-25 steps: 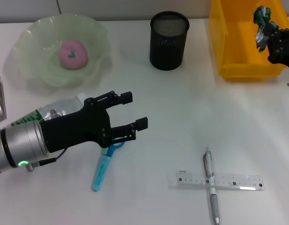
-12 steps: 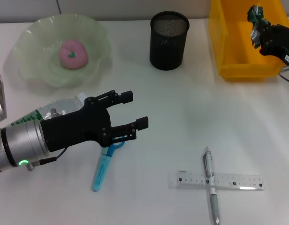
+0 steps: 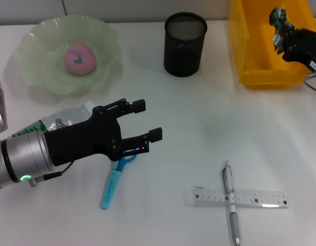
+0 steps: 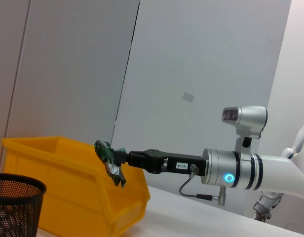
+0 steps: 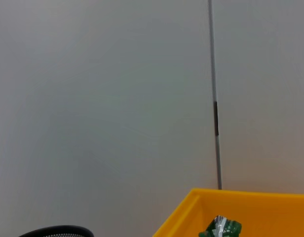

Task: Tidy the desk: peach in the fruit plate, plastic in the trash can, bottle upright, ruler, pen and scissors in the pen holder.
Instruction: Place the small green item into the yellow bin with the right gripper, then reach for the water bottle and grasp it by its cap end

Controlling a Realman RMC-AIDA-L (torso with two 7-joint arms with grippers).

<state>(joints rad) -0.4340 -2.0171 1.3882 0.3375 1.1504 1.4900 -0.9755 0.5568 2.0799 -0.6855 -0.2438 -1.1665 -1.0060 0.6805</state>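
Note:
My right gripper (image 3: 280, 34) is shut on a crumpled green plastic wrapper (image 3: 277, 16) and holds it above the yellow trash bin (image 3: 250, 51) at the back right. The left wrist view shows the plastic (image 4: 110, 159) hanging over the bin (image 4: 68, 182). My left gripper (image 3: 148, 120) stands open and empty above the table, over the handles of the blue scissors (image 3: 113, 183). Under that arm lies the clear bottle (image 3: 65, 115) on its side. The pink peach (image 3: 80, 59) rests in the green fruit plate (image 3: 40, 31). A pen (image 3: 231, 205) lies across the ruler (image 3: 250, 198) at the front right.
The black mesh pen holder (image 3: 184, 38) stands at the back centre, between the plate and the bin. Bare white table lies between it and the pen and ruler. The right wrist view shows the plastic (image 5: 221, 228) at the bin's rim (image 5: 250, 197).
My right gripper has carried the plastic a little back and to the left, further over the yellow bin. The left arm has not moved.

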